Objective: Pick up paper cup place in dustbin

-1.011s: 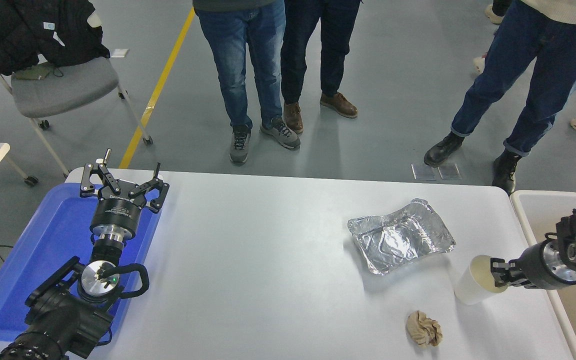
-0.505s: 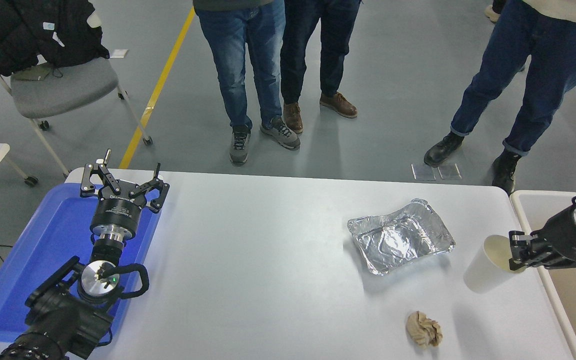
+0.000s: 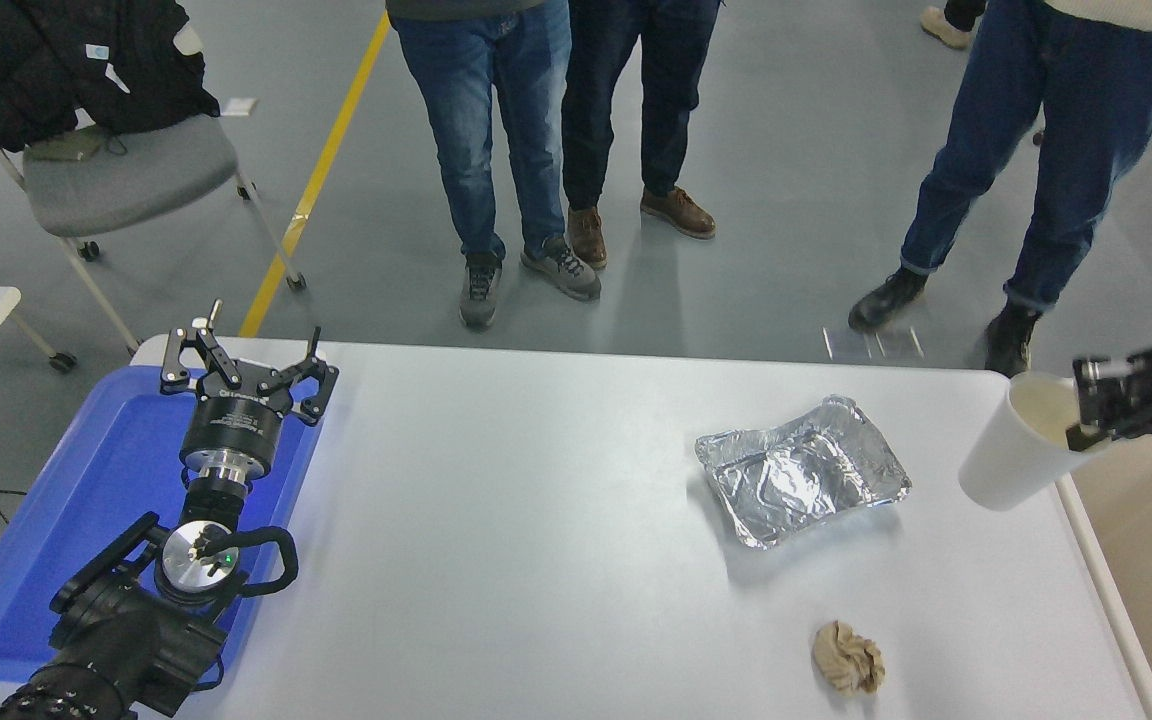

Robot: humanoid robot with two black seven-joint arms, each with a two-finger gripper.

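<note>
The right black gripper (image 3: 1096, 405) lifted the small white paper cup (image 3: 1021, 445) off the white table (image 3: 556, 520), carrying it farther right.

The paper cup (image 3: 1018, 450) is plain white, tapered, cream inside; it hangs tilted above the table's right edge, mouth up and rightward; the dustbin (image 3: 1096, 560), off-white rimmed with beige inside, stands just beside it.
</note>
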